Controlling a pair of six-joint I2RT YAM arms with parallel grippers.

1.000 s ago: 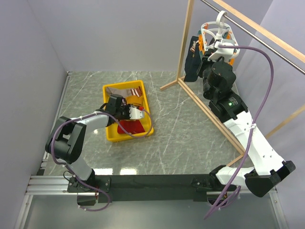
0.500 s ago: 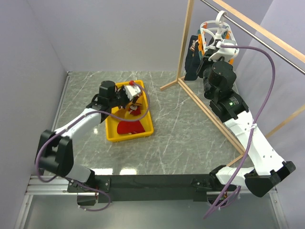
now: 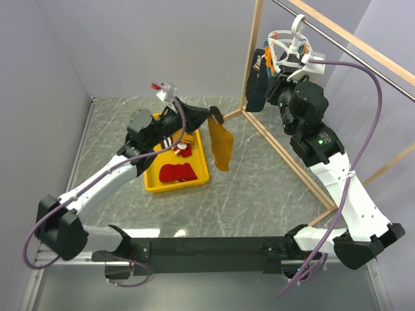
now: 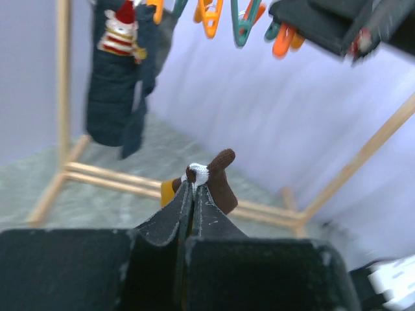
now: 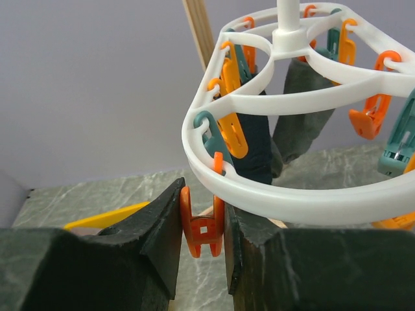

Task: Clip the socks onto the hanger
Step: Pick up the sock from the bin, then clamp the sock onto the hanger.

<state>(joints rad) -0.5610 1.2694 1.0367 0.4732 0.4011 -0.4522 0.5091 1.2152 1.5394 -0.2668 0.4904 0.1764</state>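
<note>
My left gripper [image 3: 209, 117] is shut on the brown-and-white cuff end of a mustard yellow sock [image 3: 222, 146], which hangs in the air right of the yellow bin. In the left wrist view the cuff [image 4: 219, 176] sticks out of the shut fingertips [image 4: 194, 188]. My right gripper [image 5: 202, 223] is shut on an orange clip [image 5: 202, 228] under the near rim of the white oval hanger [image 5: 292, 197]. The hanger [image 3: 288, 49] hangs from the metal rod. A dark navy sock [image 3: 259, 91] and a grey one [image 5: 305, 123] hang clipped on it.
The yellow bin [image 3: 200, 173] on the marble floor holds a red sock [image 3: 176, 172] and a red-and-white sock [image 3: 182, 150]. The wooden frame [image 3: 252, 58] has floor rails [image 3: 285, 159] running toward the right arm. Orange and teal clips [image 4: 241, 19] dangle free.
My left arm has lifted the mustard sock out of the bin and swung it up and right toward the frame. My right gripper has stayed at the hanger, shifted only slightly.
</note>
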